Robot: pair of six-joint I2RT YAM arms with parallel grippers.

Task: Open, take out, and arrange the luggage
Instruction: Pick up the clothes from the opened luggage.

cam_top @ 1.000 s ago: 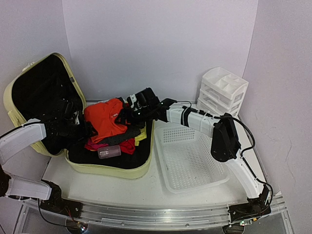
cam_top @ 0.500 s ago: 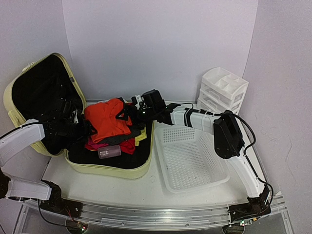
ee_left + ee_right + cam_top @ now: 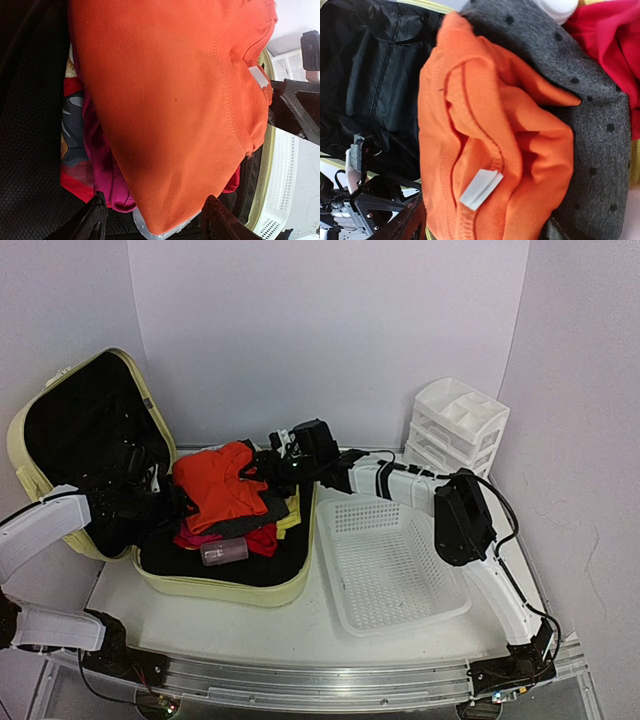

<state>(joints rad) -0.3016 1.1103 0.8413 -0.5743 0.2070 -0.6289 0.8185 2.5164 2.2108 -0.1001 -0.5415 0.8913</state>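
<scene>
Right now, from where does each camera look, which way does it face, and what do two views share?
Top external: above and behind the arm bases, facing down at the open luggage, basket and drawer organizer; left gripper and right gripper flank the orange shirt.
Left wrist: inside the luggage, facing right across the orange shirt; own fingertips at the bottom.
Right wrist: facing left over the orange shirt toward the black lining; own fingertips at the bottom.
Shared: both wrist views show the shirt's white label.
</scene>
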